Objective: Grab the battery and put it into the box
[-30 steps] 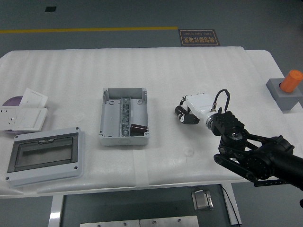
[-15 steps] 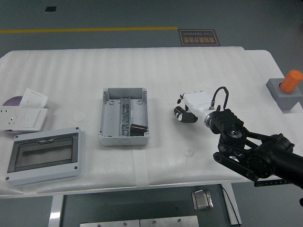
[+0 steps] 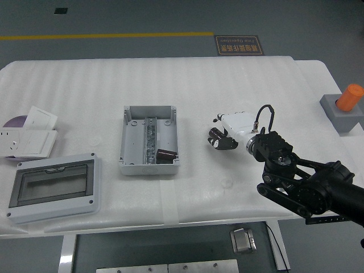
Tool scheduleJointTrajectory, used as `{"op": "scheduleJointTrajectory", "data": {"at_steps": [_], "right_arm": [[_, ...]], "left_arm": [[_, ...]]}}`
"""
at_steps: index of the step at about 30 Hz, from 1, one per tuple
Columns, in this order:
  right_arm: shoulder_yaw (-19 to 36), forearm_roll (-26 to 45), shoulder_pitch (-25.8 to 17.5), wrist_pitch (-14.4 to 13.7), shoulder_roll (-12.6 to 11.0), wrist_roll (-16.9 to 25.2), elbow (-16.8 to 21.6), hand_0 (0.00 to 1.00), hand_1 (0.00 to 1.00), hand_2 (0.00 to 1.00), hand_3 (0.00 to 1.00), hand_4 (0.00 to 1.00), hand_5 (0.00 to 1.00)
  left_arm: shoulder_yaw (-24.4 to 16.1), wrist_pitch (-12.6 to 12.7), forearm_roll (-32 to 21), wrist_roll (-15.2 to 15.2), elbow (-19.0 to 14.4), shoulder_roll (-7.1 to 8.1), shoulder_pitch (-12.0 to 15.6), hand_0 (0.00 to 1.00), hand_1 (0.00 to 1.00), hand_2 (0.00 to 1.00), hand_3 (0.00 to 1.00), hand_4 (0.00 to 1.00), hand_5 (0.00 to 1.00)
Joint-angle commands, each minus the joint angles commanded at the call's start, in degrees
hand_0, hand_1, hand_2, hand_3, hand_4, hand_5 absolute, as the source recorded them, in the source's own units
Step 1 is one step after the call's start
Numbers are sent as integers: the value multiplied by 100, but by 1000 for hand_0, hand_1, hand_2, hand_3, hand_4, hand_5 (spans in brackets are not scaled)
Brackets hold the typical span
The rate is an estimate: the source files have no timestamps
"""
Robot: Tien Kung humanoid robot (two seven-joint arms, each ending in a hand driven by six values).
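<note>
The grey open box (image 3: 129, 139) lies on the white table at centre. A dark cylindrical battery (image 3: 166, 154) lies inside it, at the near right corner. My right hand (image 3: 223, 135), white with dark fingertips, hovers over the table a short way right of the box. Its fingers are loosely bent around another dark cylinder. The black right arm (image 3: 307, 182) comes in from the lower right. The left arm is out of view.
A clear-lidded enclosure cover (image 3: 54, 187) lies at the near left. White socket plates (image 3: 31, 136) and a purple disc (image 3: 14, 121) lie at the left edge. A grey block with an orange cylinder (image 3: 344, 105) stands at the right edge.
The right hand has shifted slightly to the left, staying right of the box. The battery in the box has not moved.
</note>
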Motion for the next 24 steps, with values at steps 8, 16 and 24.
{"op": "scheduleJointTrajectory", "data": {"at_steps": [8, 16, 24], "right_arm": [[-92, 46, -3, -33, 21, 45, -68, 814, 715, 705, 895, 922, 825], [-149, 34, 13, -63, 5, 66, -87, 809, 701, 663, 843, 873, 775], [-170, -11, 27, -92, -42, 49, -74, 798, 687, 636, 774, 794, 712]], "left_arm": [[-20, 0, 15, -4, -4, 1, -20, 630, 655, 533, 586, 519, 404], [-27, -4, 18, -8, -7, -2, -23, 630, 655, 533, 587, 513, 412], [-28, -9, 21, -12, -8, -6, -31, 630, 656, 534, 587, 510, 413]]}}
